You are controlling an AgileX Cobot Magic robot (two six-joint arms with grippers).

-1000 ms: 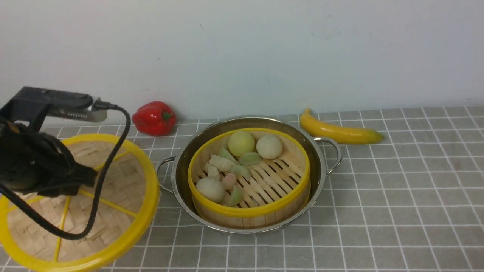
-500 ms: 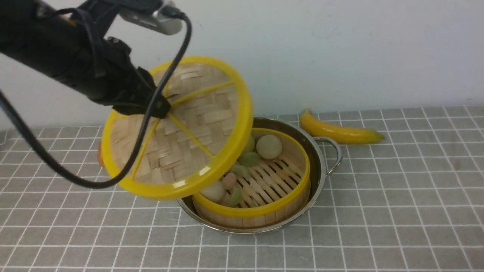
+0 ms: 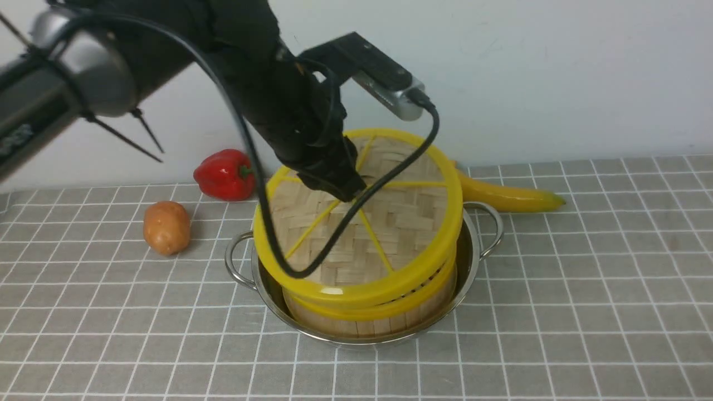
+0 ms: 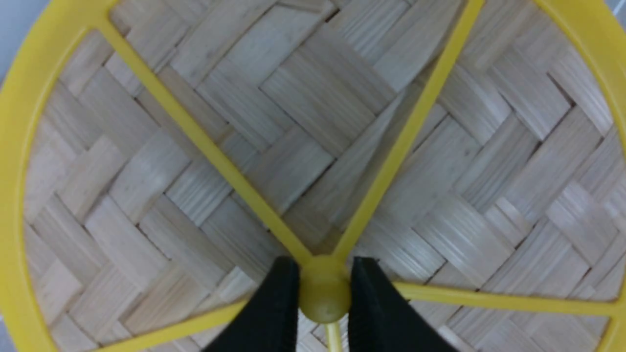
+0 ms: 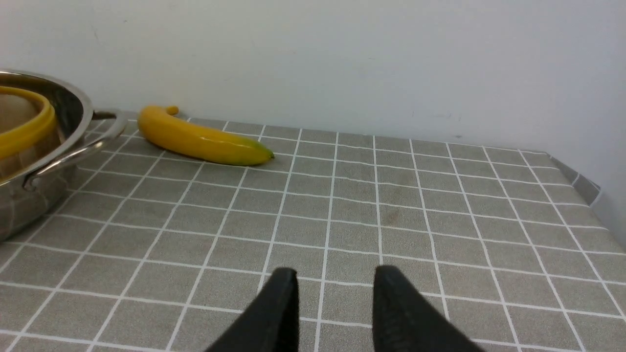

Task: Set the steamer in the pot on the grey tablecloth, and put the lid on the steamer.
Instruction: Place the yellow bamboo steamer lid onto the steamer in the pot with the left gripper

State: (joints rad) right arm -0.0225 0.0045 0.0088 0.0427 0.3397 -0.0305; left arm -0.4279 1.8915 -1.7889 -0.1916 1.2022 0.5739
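Lid held by its knob over steamer in pot.
Left gripper [image 4: 324,298] pinched tight on the centre knob of the lid [image 3: 365,223], which sits tilted on the steamer [image 3: 370,317] inside the pot [image 3: 484,223] on the grey tablecloth [image 3: 585,289]; right gripper [image 5: 335,293] parted, holding nothing, above the cloth.

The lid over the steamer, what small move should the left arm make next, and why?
Probably lower it a little and level it. The left end effector pinches the lid's knob; the lid sits tilted over the steamer in the pot, its front edge near the rim.
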